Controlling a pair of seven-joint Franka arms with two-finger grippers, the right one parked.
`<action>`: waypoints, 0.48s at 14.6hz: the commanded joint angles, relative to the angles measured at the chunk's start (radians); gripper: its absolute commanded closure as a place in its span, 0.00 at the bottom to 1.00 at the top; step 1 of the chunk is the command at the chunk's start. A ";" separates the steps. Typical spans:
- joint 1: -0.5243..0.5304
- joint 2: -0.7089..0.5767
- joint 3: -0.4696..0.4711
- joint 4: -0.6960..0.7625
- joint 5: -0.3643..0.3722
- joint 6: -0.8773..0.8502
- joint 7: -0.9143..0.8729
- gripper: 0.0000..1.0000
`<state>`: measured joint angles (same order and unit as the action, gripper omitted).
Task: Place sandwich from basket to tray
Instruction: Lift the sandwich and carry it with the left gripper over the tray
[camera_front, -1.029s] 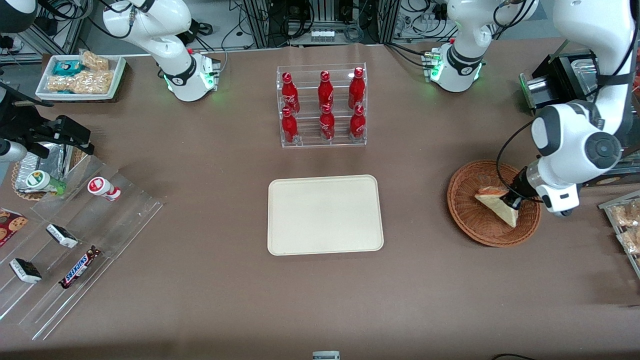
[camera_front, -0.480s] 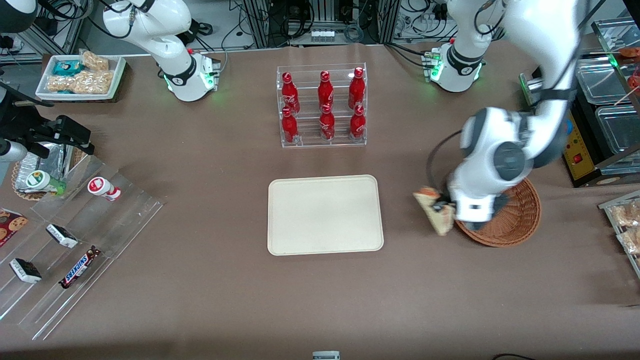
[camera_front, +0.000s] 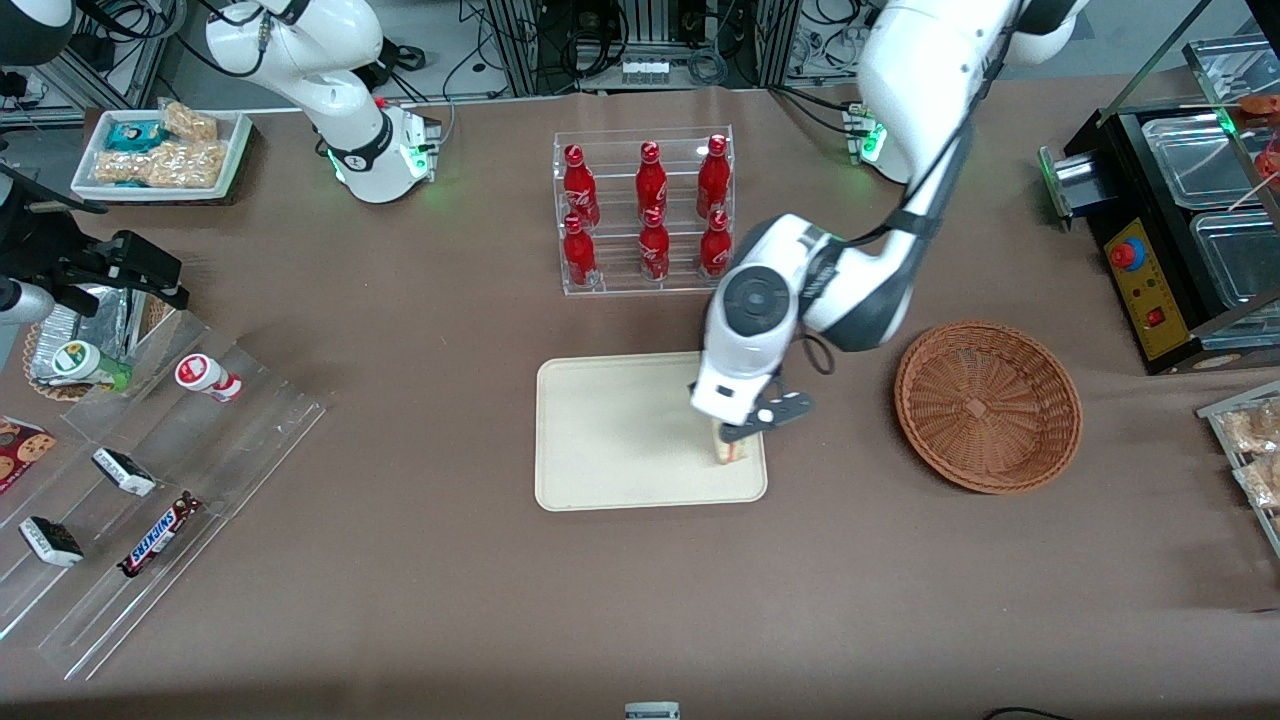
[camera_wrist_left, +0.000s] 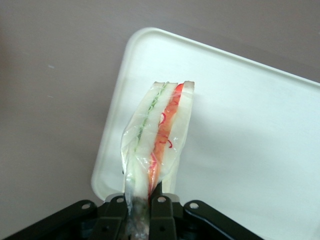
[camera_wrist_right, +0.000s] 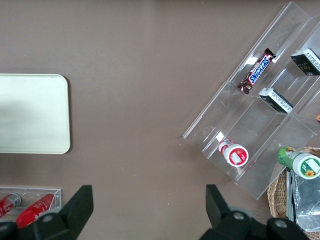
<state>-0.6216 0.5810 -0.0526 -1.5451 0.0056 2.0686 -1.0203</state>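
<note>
The gripper (camera_front: 738, 440) is squeezing the sandwich (camera_wrist_left: 159, 134) tight between its fingers. It is hanging over the tray (camera_front: 610, 430), just inside its edge. The basket (camera_front: 987, 405) is sitting nearby, toward the working arm's end.

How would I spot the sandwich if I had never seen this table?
Find the cream tray in the middle of the table, nearer the camera than the rack of red bottles. Over the tray's corner closest to the empty wicker basket, the gripper pinches the sandwich. It is a clear-wrapped white wedge with orange-red and green filling stripes.
</note>
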 joint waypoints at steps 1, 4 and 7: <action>-0.052 0.107 0.014 0.158 0.019 -0.018 -0.044 0.97; -0.104 0.157 0.016 0.209 0.025 -0.016 -0.078 0.97; -0.125 0.174 0.014 0.207 0.043 0.010 -0.080 0.97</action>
<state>-0.7256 0.7277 -0.0513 -1.3766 0.0260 2.0707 -1.0774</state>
